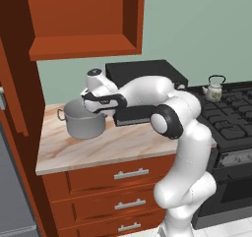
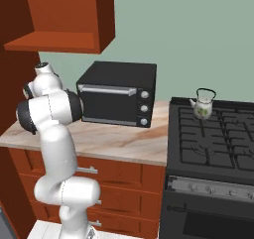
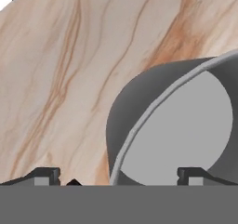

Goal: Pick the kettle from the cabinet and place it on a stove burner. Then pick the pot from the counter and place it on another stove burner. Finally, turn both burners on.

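The grey metal pot (image 1: 83, 122) stands on the marbled counter (image 1: 115, 145), left of the stove. My gripper (image 1: 90, 109) hangs open just above the pot's near rim. In the hand view the pot (image 3: 179, 125) lies at lower right and the gripper (image 3: 118, 176) straddles its wall, with one fingertip (image 3: 46, 175) over the counter (image 3: 56, 79) and the other over the pot's inside. Nothing is held. The small white kettle (image 1: 214, 90) sits upright on a back-left burner of the black stove (image 1: 231, 120), and from the right the kettle (image 2: 202, 106) also shows there. The wall cabinet (image 1: 83, 19) stands open.
A black toaster oven (image 2: 117, 98) stands on the counter between the pot and the stove (image 2: 213, 139), close behind my arm. Wooden drawers (image 1: 130, 173) run below the counter. The stove's front burners are bare.
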Robot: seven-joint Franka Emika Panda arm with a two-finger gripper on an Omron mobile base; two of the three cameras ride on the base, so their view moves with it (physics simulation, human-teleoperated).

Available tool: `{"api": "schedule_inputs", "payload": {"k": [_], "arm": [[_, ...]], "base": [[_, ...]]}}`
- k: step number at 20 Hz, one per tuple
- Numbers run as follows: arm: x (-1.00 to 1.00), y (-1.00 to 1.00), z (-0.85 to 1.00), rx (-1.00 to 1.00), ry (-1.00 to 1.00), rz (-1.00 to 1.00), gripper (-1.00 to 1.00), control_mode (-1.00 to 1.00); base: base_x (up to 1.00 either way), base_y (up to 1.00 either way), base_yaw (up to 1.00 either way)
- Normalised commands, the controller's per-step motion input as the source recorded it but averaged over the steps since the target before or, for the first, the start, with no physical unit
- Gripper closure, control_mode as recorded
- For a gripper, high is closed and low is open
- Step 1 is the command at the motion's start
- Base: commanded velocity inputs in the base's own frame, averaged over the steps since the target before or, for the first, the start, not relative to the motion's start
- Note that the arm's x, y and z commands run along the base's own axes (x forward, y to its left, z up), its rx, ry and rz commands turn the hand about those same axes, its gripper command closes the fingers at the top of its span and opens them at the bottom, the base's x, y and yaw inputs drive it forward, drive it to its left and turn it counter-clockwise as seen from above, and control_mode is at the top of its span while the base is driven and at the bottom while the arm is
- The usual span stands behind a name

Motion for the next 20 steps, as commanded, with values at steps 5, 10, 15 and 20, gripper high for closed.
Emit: {"api": "schedule_inputs", "payload": {"k": [5,10,15,20], "arm": [[0.21,0.06,-0.14,-0.02,0.00,-0.03,-1.00,-1.00],[0.19,0.08,-0.14,-0.02,0.01,-0.02,-1.00,-1.00],[0.07,0.03,-0.12,-0.01,0.01,-0.02,-1.00,-1.00],[0.00,0.01,-0.19,-0.03,0.01,-0.01,-1.00,-1.00]], "base": [[0.00,0.00,0.00],[0.00,0.00,0.00],[0.00,0.00,0.00],[0.00,0.00,0.00]]}}
